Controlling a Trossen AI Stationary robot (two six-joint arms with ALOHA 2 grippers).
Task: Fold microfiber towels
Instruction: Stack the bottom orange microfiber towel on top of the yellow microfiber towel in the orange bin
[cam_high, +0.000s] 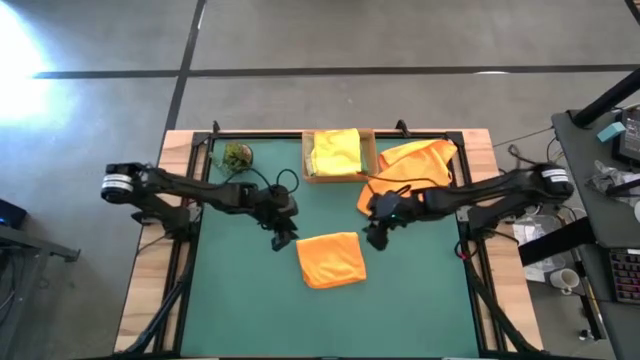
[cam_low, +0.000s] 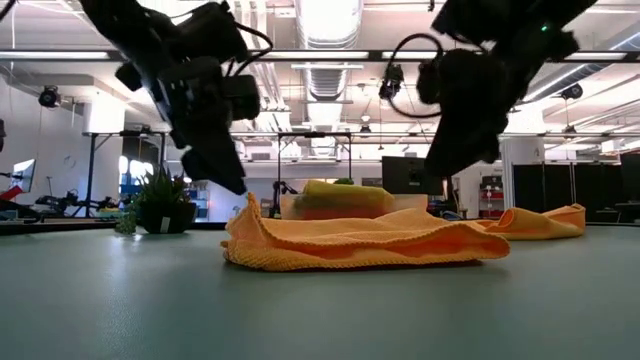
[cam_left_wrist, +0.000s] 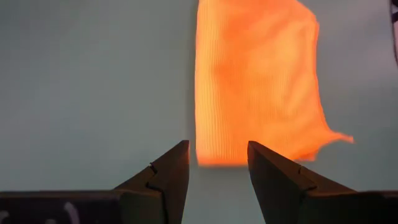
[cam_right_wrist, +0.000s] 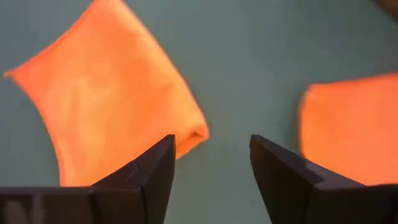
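Orange cloth lies folded (cam_high: 332, 259) on my green mat (cam_high: 240, 310), near the middle of the worktop (cam_high: 150, 290), a flat, roughly square packet with one corner flaring out. From the low view it sits as a soft layered stack (cam_low: 365, 243), its left edge curled up a little.

My left claw (cam_high: 281, 240) hangs just off that towel's upper-left corner, above the mat. Its fingers (cam_left_wrist: 166, 180) are parted and bare, with nothing between them; past them I see the towel's edge (cam_left_wrist: 255, 87) and plain mat.

My right claw (cam_high: 376, 238) hangs beside the towel's other upper corner, also clear of it. Its fingers (cam_right_wrist: 152, 177) stand wide apart and hold nothing; the folded towel's corner (cam_right_wrist: 106, 99) shows beyond one finger, and a second orange cloth (cam_right_wrist: 351, 130) beyond the other.

That second orange towel (cam_high: 412, 165) lies loose and rumpled toward the back right of the mat, partly under my right arm, with one end reaching up against the back rail. In the low view it is a low heap (cam_low: 535, 221) behind the folded one.

A yellow towel (cam_high: 336, 152) rests in the shallow cardboard tray (cam_high: 308, 176) at the back centre. A small potted plant (cam_high: 237, 156) stands at the back left of the mat, well apart from both orange cloths.
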